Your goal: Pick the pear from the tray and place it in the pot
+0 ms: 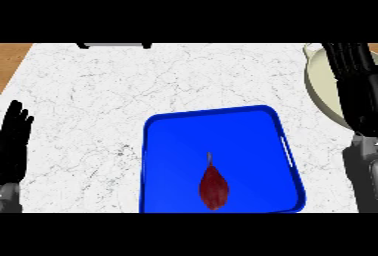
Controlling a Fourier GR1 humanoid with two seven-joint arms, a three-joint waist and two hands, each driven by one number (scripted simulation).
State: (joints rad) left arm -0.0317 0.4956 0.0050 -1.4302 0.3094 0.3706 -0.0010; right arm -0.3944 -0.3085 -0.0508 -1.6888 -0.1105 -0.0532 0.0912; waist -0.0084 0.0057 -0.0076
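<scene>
Tabletop centre, pear (214, 187): lying at tray's (221, 125) 6 o'clock, awaiting pickup.
Pot (319, 87): 3 o'clock.
Right robot hand (353, 75): hovering over it, fingers straight.
Left robot hand (13, 142): resting open, 9 o'clock.

Pot (319, 85) cut by right edge, partly behind right hand (353, 80); tray (159, 150) near edge cropped

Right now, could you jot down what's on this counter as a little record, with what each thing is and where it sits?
pear: dark red, lying in the tray, stem pointing away from the robot
tray: blue, on the counter's near side
pot: pale, at the right edge, partly hidden
right hand: open, over the pot, holding nothing
left hand: open, resting at the left edge
counter: white marble
</scene>
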